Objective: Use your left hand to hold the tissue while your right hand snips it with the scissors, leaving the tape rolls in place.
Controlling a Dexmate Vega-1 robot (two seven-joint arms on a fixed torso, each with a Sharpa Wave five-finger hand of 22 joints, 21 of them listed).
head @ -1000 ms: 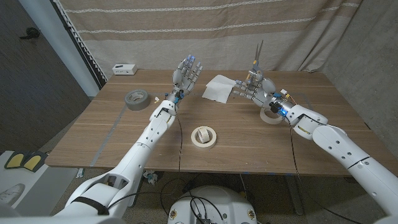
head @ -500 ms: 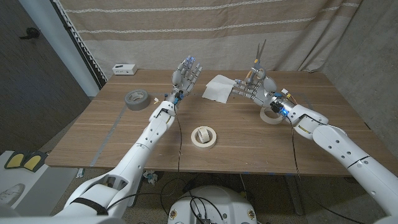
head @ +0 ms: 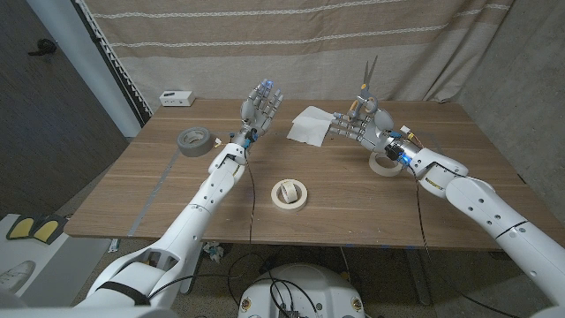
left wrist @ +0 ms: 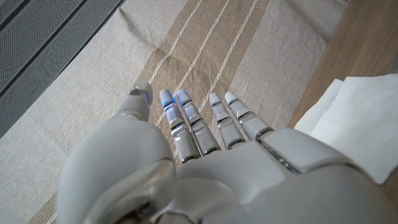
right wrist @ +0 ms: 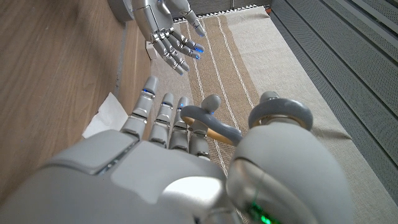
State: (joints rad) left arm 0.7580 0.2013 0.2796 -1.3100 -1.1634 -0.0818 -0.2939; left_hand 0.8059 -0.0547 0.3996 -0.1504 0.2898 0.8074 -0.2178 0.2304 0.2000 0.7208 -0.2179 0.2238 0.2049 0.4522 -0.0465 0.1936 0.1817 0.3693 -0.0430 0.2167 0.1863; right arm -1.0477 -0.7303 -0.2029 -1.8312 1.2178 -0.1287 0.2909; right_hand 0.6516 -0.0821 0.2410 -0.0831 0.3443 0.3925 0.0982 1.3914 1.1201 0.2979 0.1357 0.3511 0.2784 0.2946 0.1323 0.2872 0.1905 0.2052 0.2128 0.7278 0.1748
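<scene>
A white tissue [head: 309, 125] lies on the far middle of the wooden table [head: 335, 208]; a corner of the tissue [left wrist: 360, 124] is also in the left wrist view. My left hand [head: 262, 106] is raised above the table to the tissue's left, fingers straight and apart, holding nothing. My right hand [head: 364, 124] is at the tissue's right edge and grips grey scissors [head: 365, 81], blades pointing up. The scissors' handles [right wrist: 249, 121] sit between its thumb and fingers in the right wrist view, where the left hand [right wrist: 166, 28] also appears, and the tissue [right wrist: 107, 115].
A grey tape roll [head: 195, 140] lies at the left, a cream tape roll [head: 290, 193] in the middle front, and a white tape roll [head: 386, 164] under my right forearm. A small white box [head: 176, 97] sits at the far left corner. A striped curtain [head: 309, 44] hangs behind.
My left hand has barely moved. My right hand with the scissors has barely moved either.
</scene>
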